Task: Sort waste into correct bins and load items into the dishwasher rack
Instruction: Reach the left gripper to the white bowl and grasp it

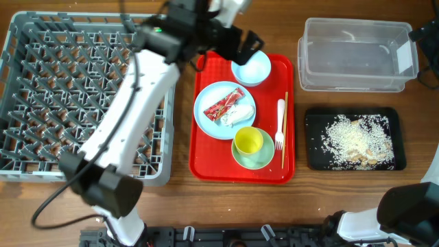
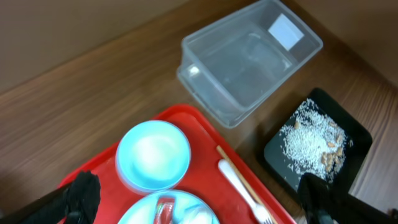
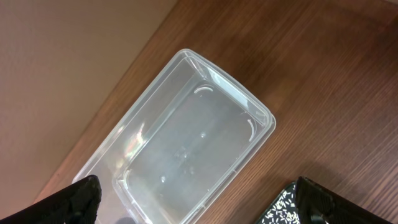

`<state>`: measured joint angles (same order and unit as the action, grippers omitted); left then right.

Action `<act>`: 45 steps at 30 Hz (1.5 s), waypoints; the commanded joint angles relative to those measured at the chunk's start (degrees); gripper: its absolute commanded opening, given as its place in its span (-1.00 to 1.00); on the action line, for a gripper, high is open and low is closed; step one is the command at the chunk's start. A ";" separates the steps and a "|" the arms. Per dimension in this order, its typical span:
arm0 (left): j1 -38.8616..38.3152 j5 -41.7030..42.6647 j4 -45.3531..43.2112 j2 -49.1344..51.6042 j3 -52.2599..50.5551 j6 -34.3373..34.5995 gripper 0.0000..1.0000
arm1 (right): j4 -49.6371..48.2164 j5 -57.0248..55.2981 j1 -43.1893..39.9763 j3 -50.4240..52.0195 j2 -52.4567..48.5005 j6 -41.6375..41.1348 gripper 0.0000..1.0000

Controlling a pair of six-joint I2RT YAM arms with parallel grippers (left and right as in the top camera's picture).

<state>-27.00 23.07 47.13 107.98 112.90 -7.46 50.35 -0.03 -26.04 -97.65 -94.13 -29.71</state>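
On the red tray (image 1: 206,161), wrapper (image 1: 223,104) and tissue (image 1: 236,114) atop plate (image 1: 218,130)

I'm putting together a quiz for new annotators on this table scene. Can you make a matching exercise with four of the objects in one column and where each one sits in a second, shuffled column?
Things
1. red snack wrapper
2. yellow cup
3. rice scraps
4. white fork

Places
A. in the black tray
B. lying on the red tray, beside the chopsticks
C. on the pale plate
D. inside the green bowl

Pairs: 1-C, 2-D, 3-A, 4-B.
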 commanded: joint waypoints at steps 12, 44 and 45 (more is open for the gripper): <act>-7.04 -18.21 -14.12 23.45 0.98 -1.55 0.68 | 0.02 -0.33 0.13 -0.48 0.81 -0.35 0.99; -12.63 -32.98 -11.91 32.28 0.57 -2.67 -0.92 | 0.00 -0.33 0.13 -0.48 0.81 -0.35 0.99; -13.20 -36.04 -12.52 32.28 0.57 -2.69 -0.92 | 0.00 -0.33 0.13 -0.48 0.81 -0.35 0.99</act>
<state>-39.13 -6.24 35.62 139.26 113.03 -10.39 50.37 -0.03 -26.04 -97.65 -94.13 -29.71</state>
